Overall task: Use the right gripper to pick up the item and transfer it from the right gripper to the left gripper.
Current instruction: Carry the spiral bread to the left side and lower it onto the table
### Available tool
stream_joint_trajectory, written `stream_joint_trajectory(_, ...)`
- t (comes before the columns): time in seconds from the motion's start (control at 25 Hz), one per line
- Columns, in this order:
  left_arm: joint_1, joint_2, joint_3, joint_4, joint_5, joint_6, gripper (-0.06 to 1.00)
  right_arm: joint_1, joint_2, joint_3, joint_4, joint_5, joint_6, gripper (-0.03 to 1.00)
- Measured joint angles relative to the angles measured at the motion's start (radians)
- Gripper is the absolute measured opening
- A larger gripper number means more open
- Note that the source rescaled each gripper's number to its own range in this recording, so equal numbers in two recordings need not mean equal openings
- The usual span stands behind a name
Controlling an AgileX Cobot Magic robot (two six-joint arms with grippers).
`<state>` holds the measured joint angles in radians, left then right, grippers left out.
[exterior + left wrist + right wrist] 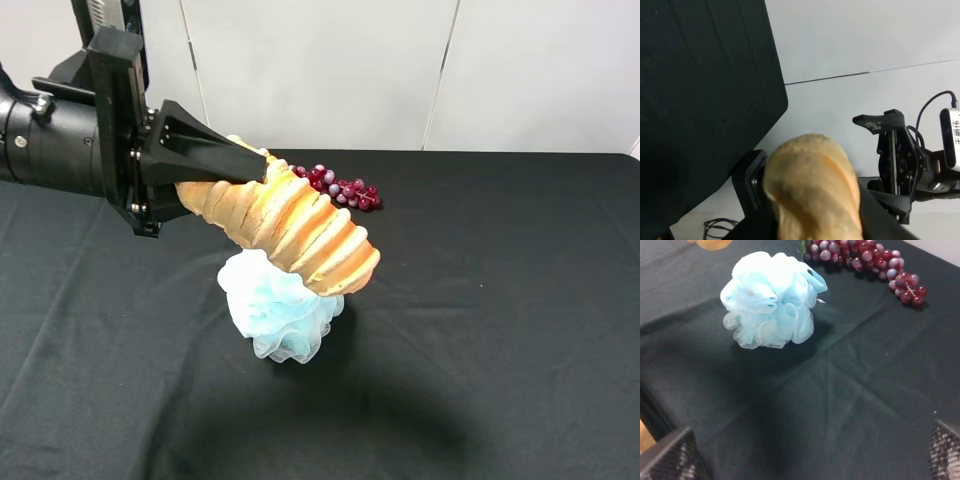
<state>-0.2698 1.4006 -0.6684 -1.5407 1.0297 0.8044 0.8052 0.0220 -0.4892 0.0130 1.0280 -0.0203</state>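
Because the bread roll [290,225] sits gripped by one end in the left gripper [235,180], raised clear of the surface [500,300], we judge the hand-over to be at its close. The left jaws are clenched on the roll's left end. The rest of the roll juts out to the right and downward, unsupported. In the left wrist view the roll fills the space between the two black fingers, so the hold looks firm on both sides.

From the right wrist view, the right gripper [807,452] has its jaws released and empty, with only dark cloth showing between the two fingertips. The left wrist view shows that same gripper standing apart from the roll, not touching it.

Below the roll on the surface lies the pale-blue bath puff [283,305]. The roll's lower end overlaps it in the high view, but we cannot tell how far above it the roll hangs. The grapes [340,187] lie farther back, just to the right of the puff.

For the next move, we think little is left to do. The left jaws need to hold their squeeze so the overhanging weight does not tip the roll out. The right arm should stay clear of it. If the roll is to be set down, it calls for a bare spot away from the puff and the grapes.
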Motion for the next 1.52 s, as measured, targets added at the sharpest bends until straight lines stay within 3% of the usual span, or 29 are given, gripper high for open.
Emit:
stream_joint_trajectory(0.32,0.000,0.000,0.000,0.000,0.000,0.001,0.03,-0.023,0.000,0.000,0.001,-0.001,0.000,1.00)
stream_joint_trajectory(0.68,0.000,0.000,0.000,0.000,-0.028,0.005,0.03,-0.418,0.000,0.000,0.003,-0.001,0.000,1.00)
stream_joint_trajectory(1.04,0.000,0.000,0.000,0.000,-0.052,0.005,0.03,-0.649,-0.026,0.000,0.003,-0.002,0.000,1.00)
stream_joint_trajectory(1.52,0.000,0.001,-0.017,0.005,-0.095,0.026,0.03,-0.685,-0.028,0.000,0.003,-0.002,0.000,1.00)
